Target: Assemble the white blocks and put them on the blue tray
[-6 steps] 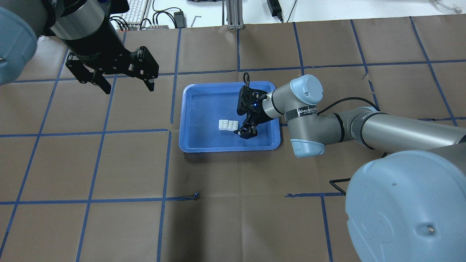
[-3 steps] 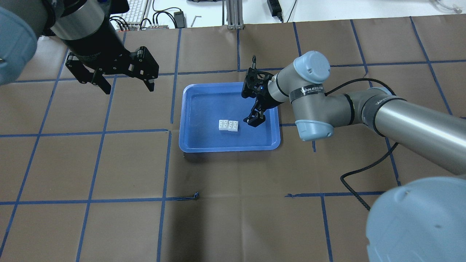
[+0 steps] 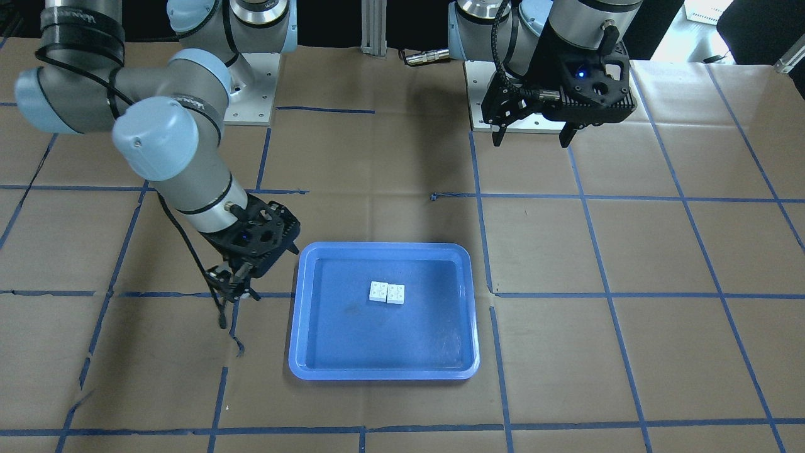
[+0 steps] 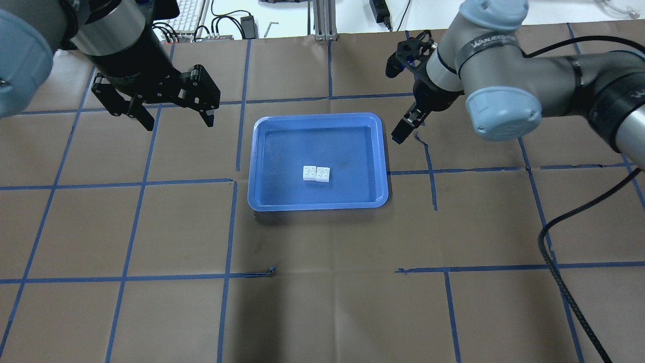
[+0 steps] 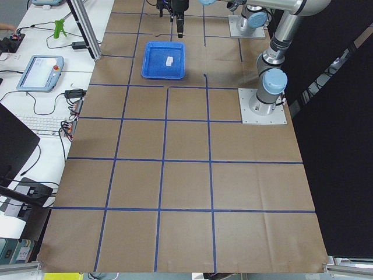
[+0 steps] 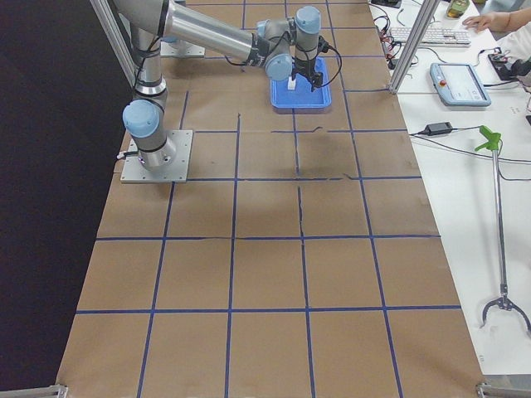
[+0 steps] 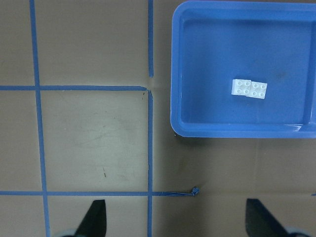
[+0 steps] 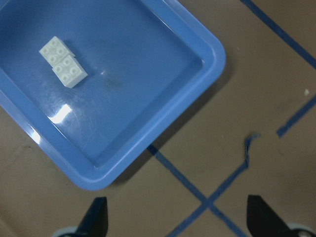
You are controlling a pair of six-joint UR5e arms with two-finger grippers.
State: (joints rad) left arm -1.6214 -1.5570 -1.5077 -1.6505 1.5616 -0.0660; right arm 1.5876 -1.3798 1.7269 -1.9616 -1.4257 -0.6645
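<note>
1. The left gripper (image 4: 179, 122) is hanging over the far left part of the table (image 4: 322, 312), above the brown paper and well apart from the tray. Its two black fingers (image 4: 143, 115) are standing spread wide and are holding nothing (the left wrist view is showing both tips far apart at its lower edge).
2. The blue tray (image 4: 252, 166) is lying flat about in the middle of the table, with its long side running from left to right. Blue tape lines (image 4: 227, 227) are dividing the paper around it into squares.
3. The white blocks (image 4: 316, 173) are resting on the bottom of the tray, about in its middle and a little toward the near rim. They are sitting side by side with studs up, touching each other and touching no wall of the tray. No gripper is touching them.
4. The right gripper (image 4: 403, 128) is hovering just outside the far right corner of the tray, over the paper and not over the tray. Its fingers (image 8: 96, 217) are also spread wide and empty; in the right wrist view the tray corner and a tape crossing are showing between them.
</note>
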